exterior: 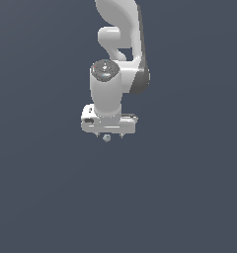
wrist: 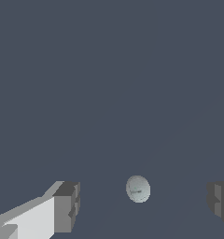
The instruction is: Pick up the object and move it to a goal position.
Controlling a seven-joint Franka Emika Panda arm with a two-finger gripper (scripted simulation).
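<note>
The object is a tiny pale bluish-grey ball (exterior: 106, 138), seen just below the white gripper's underside in the exterior view. The wrist view shows the ball (wrist: 137, 188) lying between the two grey fingertips (wrist: 67, 205), with a clear gap on each side. My gripper (exterior: 109, 134) stands open, its midpoint (wrist: 144, 203) close to the ball, and neither fingertip touches it. The white arm rises behind the gripper towards the upper part of the exterior view.
A plain dark blue-grey surface (exterior: 189, 188) fills both views. No other objects, containers or edges show.
</note>
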